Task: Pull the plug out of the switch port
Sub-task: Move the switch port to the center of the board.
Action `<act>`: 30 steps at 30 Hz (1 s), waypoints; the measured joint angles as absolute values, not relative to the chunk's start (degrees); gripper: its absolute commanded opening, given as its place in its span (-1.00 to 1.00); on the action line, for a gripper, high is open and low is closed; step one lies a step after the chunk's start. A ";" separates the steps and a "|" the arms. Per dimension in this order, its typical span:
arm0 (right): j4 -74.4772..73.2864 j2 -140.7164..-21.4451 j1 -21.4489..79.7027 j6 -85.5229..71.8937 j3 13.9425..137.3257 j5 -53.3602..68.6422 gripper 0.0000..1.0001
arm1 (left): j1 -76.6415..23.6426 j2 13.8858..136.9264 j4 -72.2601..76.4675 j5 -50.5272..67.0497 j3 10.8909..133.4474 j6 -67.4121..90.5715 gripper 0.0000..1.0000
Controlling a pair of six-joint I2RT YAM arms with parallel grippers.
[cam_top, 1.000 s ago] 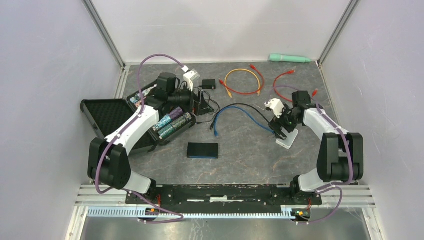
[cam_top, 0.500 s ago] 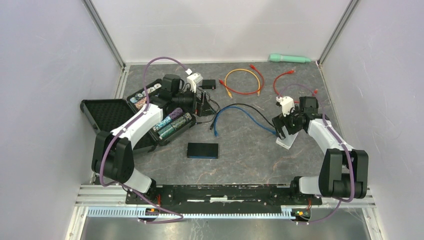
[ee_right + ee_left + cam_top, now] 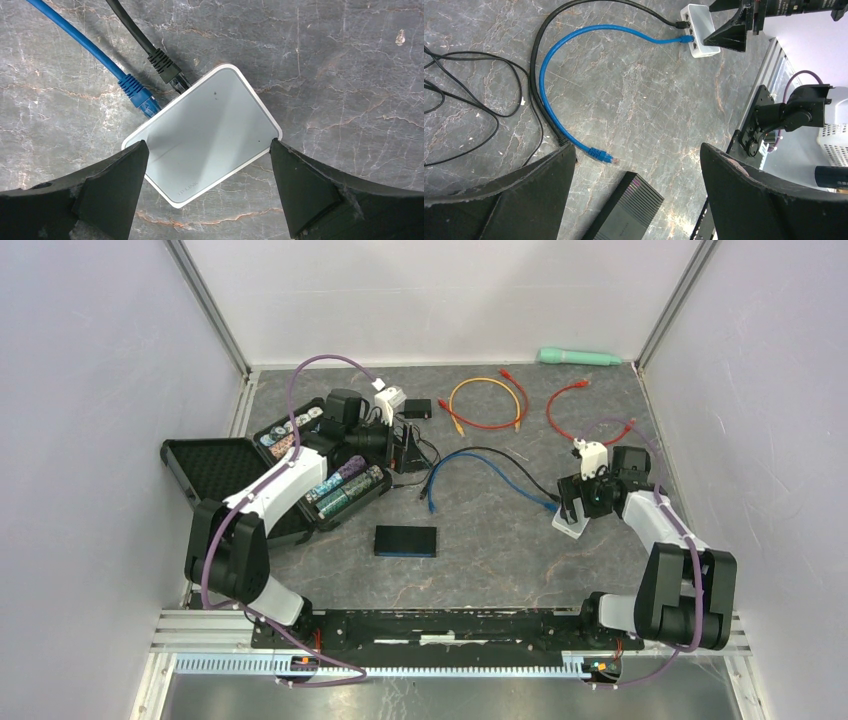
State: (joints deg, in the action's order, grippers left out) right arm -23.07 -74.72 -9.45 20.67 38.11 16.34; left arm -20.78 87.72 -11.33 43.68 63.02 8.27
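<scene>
Toward the table's right edge, my right gripper (image 3: 577, 502) hangs wide open over the white switch (image 3: 200, 142), gripping nothing (blue plug (image 3: 140, 97) and black plug (image 3: 167, 67) both seated). Farther back-left, my left gripper (image 3: 636, 149) gapes empty.

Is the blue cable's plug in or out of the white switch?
In. In the right wrist view the blue plug meets the switch at its edge beside the black plug, with no gap.

On the table (image 3: 500, 550), at right, the switch (image 3: 202, 135) holds a near plug (image 3: 139, 95) and, behind, a far plug (image 3: 167, 67).
</scene>
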 measured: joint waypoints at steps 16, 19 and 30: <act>-19.20 -82.32 -9.87 21.61 42.41 21.43 0.96 | -20.78 88.38 -11.29 43.66 63.02 8.32 0.99; -18.79 -84.58 -9.87 21.65 43.31 23.24 0.96 | -20.78 88.38 -11.29 43.66 63.02 8.32 0.99; -20.91 -74.48 -10.66 21.74 42.15 22.20 0.96 | -20.78 88.38 -11.33 43.66 63.02 8.32 0.99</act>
State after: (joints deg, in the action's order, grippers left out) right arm -20.91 -74.48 -10.66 21.74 42.15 22.20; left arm -20.78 88.38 -11.33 43.66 63.02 8.32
